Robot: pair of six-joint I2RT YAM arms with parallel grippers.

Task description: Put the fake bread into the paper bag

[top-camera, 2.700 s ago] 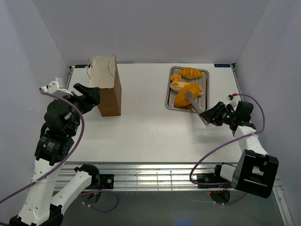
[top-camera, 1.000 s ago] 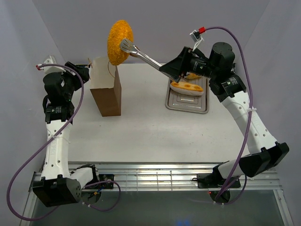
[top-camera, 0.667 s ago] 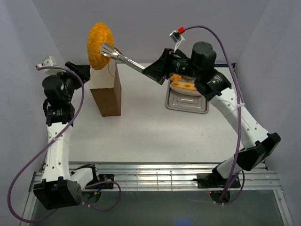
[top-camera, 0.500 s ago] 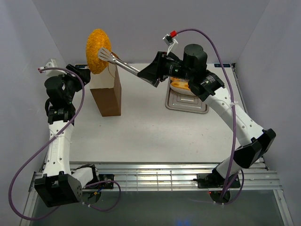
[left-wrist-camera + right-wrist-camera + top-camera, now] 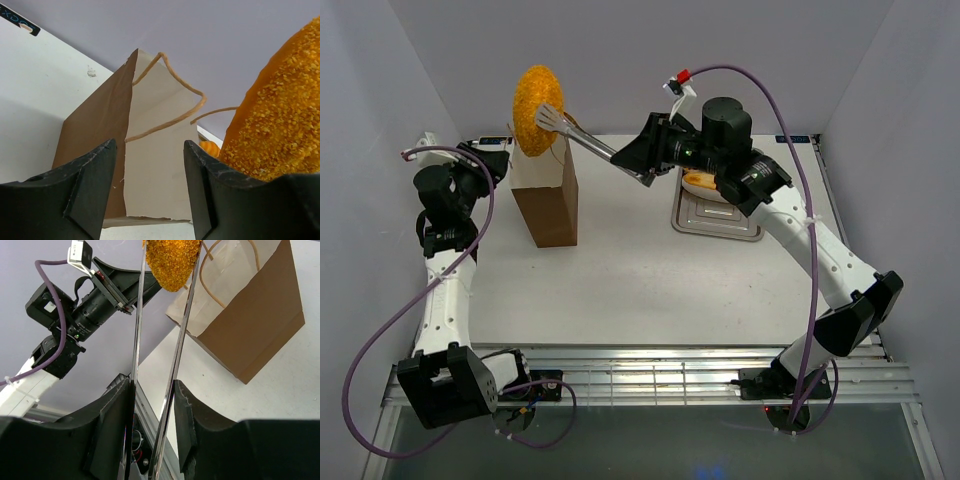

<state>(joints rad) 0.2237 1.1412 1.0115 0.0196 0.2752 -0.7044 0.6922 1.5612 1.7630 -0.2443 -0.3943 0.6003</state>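
**Loaf poised over the bag**

The right claw is clamped on the silver tongs, which pinch the big oval loaf just above the paper bag. The bag stands upright on the counter. The left claw, beside the bag's top, stands apart and holds nothing.

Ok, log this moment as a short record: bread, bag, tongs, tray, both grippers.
bread in play: big oval loaf, pinched in the silver tongs, in the air at the bag's mouth, not yet inside
paper bag: upright, top open, string handles up
right gripper: shut on the tongs' handles
left gripper: open, close by the bag's top edge, holding nothing; contact unclear
steel tray: right of the bag; another loaf shows on it, the rest hidden by the right arm
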